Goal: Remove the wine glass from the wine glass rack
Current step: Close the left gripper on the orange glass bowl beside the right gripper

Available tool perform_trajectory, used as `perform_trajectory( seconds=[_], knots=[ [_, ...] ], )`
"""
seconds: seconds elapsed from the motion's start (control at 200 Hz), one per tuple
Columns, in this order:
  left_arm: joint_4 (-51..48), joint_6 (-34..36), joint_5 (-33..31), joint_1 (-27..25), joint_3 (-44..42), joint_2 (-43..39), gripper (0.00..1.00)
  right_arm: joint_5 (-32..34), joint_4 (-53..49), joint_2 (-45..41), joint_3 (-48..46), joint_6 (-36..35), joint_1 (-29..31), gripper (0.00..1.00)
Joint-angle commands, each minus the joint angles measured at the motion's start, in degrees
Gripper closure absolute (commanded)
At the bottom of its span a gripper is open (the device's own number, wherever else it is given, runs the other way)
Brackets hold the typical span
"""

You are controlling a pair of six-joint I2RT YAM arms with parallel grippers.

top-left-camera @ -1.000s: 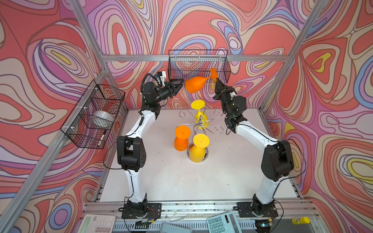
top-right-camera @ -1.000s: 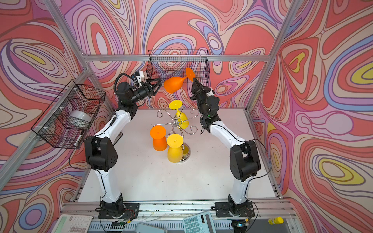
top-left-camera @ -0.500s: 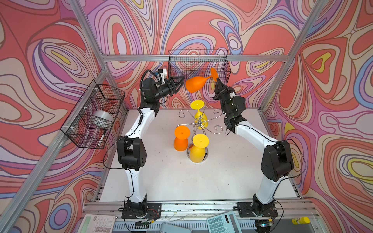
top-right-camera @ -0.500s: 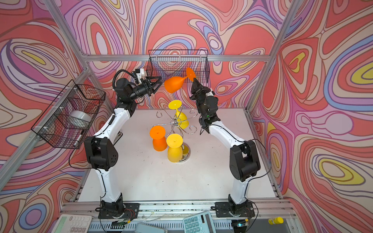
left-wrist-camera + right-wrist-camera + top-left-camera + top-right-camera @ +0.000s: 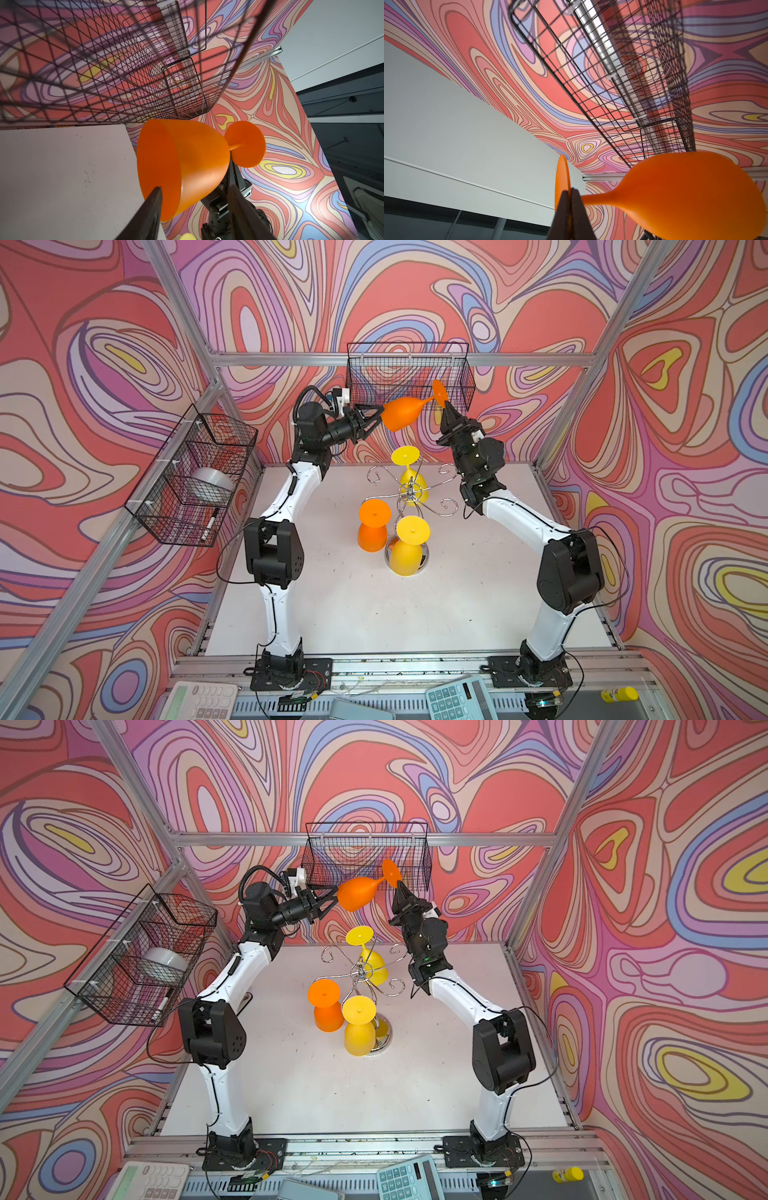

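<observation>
Wine glass (image 5: 401, 414): smooth orange or yellow plastic, rounded — four counted.
Wine glass rack (image 5: 409, 489): chrome wire, curled.
Right pincer (image 5: 444, 404): clamped on glass foot.
Left pincer (image 5: 379, 414): spread around bowl.

Smooth matt orange plastic wine glass (image 5: 401, 413), shiny chrome wire wine glass rack (image 5: 360, 971), black metal mesh basket (image 5: 409, 373)

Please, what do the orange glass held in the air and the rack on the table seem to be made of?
Orange glass: probably plastic, opaque, with a satin finish. The colour is even and the highlights are soft, not sharp like real glass.
Rack: metal wire, likely chrome-plated. The thin curled arms shine bright and the round base reflects like a mirror.
</observation>
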Motion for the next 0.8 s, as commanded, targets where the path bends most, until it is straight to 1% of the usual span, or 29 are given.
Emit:
perform_trajectory(
  seconds=[0.0,0.27,0.396,0.476,0.521,0.596,0.676,0.796],
  knots=[
    [3.16,-2.76,1.25,0.24,1.76,2.28,0.48,0.52,0.14,1.12,1.1,3.6,0.86,1.0],
    [9.66,-7.63,2.81,-0.49,2.6,4.54,0.51,0.83,0.72,1.07,0.21,3.7,0.91,1.0],
    [13.33,-10.49,2.94,-0.6,3.29,5.71,0.58,0.82,0.67,1.07,0.06,3.84,0.91,1.0],
    [15.58,-12.38,2.86,-0.64,3.66,6.13,0.6,1.22,1.16,1.0,-0.4,3.99,0.92,1.0],
    [16.5,-13.09,2.77,-0.67,3.92,6.31,0.64,1.16,1.11,0.98,-0.49,4.04,0.88,1.0],
    [16.89,-13.68,2.92,-0.75,4.76,6.7,0.7,0.94,0.86,1.07,-0.25,4.09,0.92,1.0],
    [17.36,-13.96,2.94,-0.76,5.14,6.88,0.73,0.87,1.06,1.49,-0.06,4.51,0.88,1.0],
    [18.07,-14.3,2.77,-0.76,4.94,6.88,0.81,0.98,1.45,1.51,-0.48,4.83,0.92,1.0]
  ],
)
